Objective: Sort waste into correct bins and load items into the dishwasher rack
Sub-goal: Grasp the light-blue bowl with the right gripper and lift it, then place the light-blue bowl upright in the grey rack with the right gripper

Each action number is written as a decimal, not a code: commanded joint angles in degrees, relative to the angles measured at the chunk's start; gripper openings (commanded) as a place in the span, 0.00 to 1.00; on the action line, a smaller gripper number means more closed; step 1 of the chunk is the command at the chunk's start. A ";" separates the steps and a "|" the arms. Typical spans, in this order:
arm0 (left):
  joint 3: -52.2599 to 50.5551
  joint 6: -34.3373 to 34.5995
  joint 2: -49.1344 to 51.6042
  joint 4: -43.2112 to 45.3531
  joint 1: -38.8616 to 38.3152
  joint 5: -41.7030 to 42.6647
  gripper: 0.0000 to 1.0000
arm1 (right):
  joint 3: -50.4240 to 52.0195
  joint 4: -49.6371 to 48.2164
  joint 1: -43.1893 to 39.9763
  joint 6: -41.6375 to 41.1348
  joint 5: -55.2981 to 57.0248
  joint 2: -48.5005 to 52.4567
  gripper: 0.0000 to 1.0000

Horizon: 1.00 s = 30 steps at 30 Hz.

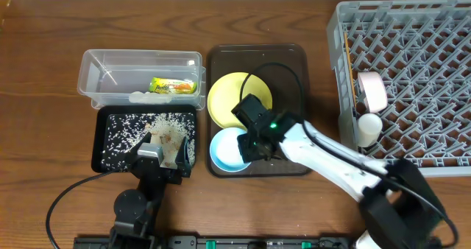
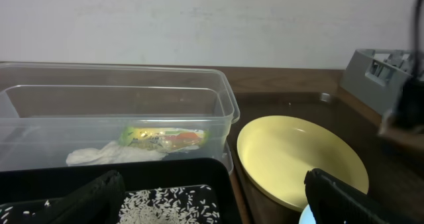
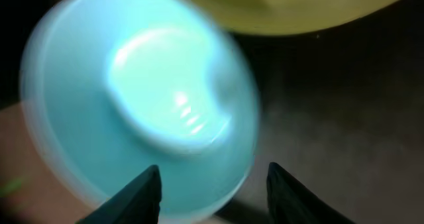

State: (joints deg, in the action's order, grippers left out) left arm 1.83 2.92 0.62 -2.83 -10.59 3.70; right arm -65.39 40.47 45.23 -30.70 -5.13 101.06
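The clear tub (image 1: 103, 65) holds the yellow-green wrapper (image 1: 174, 85) and the white scrap (image 1: 143, 96). The black tray (image 1: 103, 142) holds rice (image 1: 121, 131). My left gripper (image 1: 163, 142) hangs open and empty over it; in the left wrist view the jaws (image 2: 218, 204) sit above the rice (image 2: 165, 207), near the tub (image 2: 199, 98), wrapper (image 2: 162, 136) and yellow plate (image 2: 291, 158). My right gripper (image 1: 254, 142) is open, and its jaws (image 3: 212, 191) straddle the rim of the light blue bowl (image 3: 132, 105). The bowl (image 1: 224, 149) and plate (image 1: 228, 94) sit on the brown tray.
The dark brown serving tray (image 1: 294, 65) lies in the middle. The grey dishwasher rack (image 1: 419, 65) stands at the right. It holds the pinkish-white bowl (image 1: 373, 90) on edge, a white rounded object (image 1: 368, 127) and thin chopsticks (image 1: 347, 50) by its left wall.
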 commanded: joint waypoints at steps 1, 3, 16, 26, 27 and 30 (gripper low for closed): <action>-1.60 -0.55 -0.39 -0.81 0.28 0.17 0.89 | 0.31 -0.31 -0.44 -5.77 3.78 3.58 0.28; -1.60 -0.55 -0.39 -0.83 0.28 0.17 0.89 | 0.31 -0.31 -0.63 -5.70 3.58 4.33 0.13; -1.60 -0.55 -0.39 -0.83 0.28 0.17 0.89 | 0.24 1.55 -1.01 -0.28 9.79 -9.77 0.44; -1.60 -0.55 -0.39 -0.83 0.28 0.17 0.89 | 2.62 1.16 0.44 -1.05 6.97 -3.78 0.41; -1.60 -0.55 -0.39 -0.81 0.28 0.17 0.89 | 2.62 1.18 0.44 -1.22 6.97 -2.25 0.38; -1.60 -0.55 -0.39 -0.81 0.28 0.17 0.89 | 2.62 1.03 0.50 -2.84 5.75 0.81 0.20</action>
State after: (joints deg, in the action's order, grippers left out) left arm 1.83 2.92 0.62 -2.83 -10.59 3.70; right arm -63.37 41.47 45.15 -31.90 1.52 99.74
